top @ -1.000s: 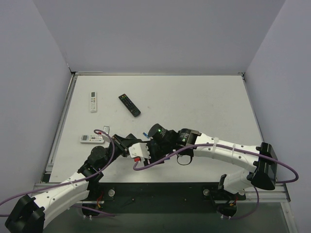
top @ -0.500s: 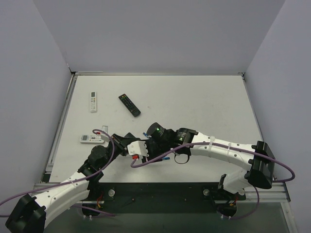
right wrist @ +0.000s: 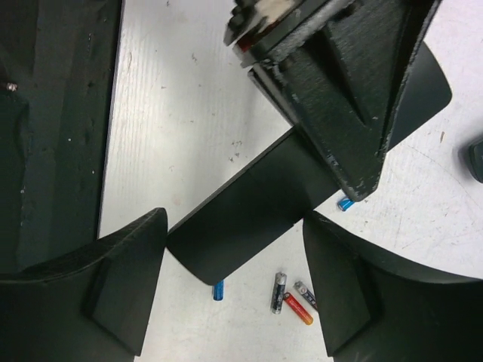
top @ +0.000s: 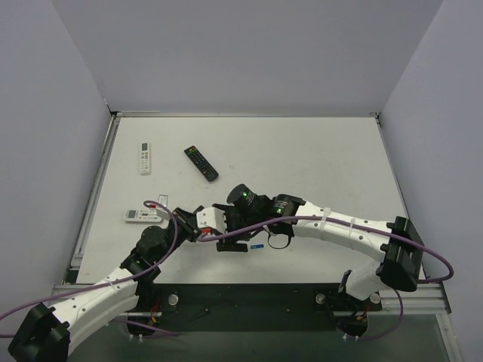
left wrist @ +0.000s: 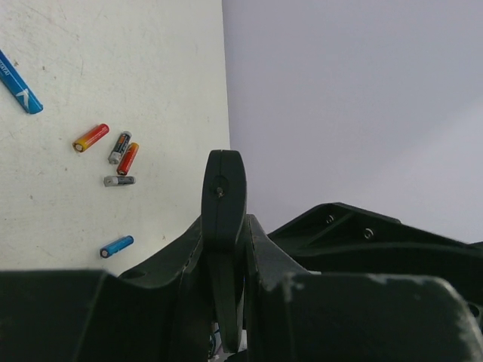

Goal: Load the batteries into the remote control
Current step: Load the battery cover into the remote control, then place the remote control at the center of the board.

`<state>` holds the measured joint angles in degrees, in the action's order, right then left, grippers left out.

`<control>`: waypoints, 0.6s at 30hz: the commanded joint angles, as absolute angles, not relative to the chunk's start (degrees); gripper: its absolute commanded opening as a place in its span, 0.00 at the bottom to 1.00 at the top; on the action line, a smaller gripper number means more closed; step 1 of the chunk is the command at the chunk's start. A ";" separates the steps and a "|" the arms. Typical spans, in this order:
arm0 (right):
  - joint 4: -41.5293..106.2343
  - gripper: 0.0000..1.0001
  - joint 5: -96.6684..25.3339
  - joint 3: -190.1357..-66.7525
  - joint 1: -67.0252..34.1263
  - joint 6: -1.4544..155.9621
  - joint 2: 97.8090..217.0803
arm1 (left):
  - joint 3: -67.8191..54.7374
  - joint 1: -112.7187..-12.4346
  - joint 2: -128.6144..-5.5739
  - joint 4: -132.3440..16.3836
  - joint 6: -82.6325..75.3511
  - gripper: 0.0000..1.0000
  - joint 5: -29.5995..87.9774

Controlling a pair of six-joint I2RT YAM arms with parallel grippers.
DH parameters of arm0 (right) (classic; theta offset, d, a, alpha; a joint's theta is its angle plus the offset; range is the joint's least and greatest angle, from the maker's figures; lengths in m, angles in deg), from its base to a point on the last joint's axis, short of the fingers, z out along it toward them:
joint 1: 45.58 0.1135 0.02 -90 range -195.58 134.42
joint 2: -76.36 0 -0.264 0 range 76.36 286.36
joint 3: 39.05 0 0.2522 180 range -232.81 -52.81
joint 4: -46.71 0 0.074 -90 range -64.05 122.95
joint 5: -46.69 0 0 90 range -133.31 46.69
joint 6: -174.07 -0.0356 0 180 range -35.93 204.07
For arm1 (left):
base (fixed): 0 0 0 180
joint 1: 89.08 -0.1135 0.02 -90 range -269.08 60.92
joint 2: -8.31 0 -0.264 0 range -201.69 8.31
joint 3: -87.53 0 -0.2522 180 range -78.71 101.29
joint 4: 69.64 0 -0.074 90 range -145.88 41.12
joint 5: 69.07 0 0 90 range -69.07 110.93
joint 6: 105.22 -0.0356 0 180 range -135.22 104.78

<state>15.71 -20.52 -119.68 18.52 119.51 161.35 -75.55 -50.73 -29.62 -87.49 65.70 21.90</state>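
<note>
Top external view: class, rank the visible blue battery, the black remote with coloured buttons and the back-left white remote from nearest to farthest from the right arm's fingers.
1. Blue battery, beside the right fingers, near the front edge.
2. Black remote with coloured buttons, farther back, left of centre.
3. Back-left white remote, near the left wall.

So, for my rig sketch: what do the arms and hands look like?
Left arm and right arm: white links, black joints, a purple cable looping along each. A green light glows near the right wrist. Left hand and right hand: black.
</note>
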 commanded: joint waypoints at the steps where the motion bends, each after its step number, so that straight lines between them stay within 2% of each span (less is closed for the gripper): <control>1: 19.59 0.70 -19.14 -121.19 18.06 108.17 158.38 | -69.22 -49.79 -26.58 -90.44 64.95 0.00 23.13; 8: 20.56 0.87 -29.50 -120.93 17.53 90.15 153.09 | -68.43 -49.96 -29.47 -88.57 64.50 0.00 20.57; 13: 17.22 0.88 -34.86 -121.72 17.53 82.16 154.32 | -66.94 -49.96 -30.62 -88.57 63.88 0.00 20.93; 18: 15.81 0.82 -38.12 -121.63 17.53 77.31 155.99 | -66.14 -49.96 -31.24 -88.48 63.44 0.00 20.93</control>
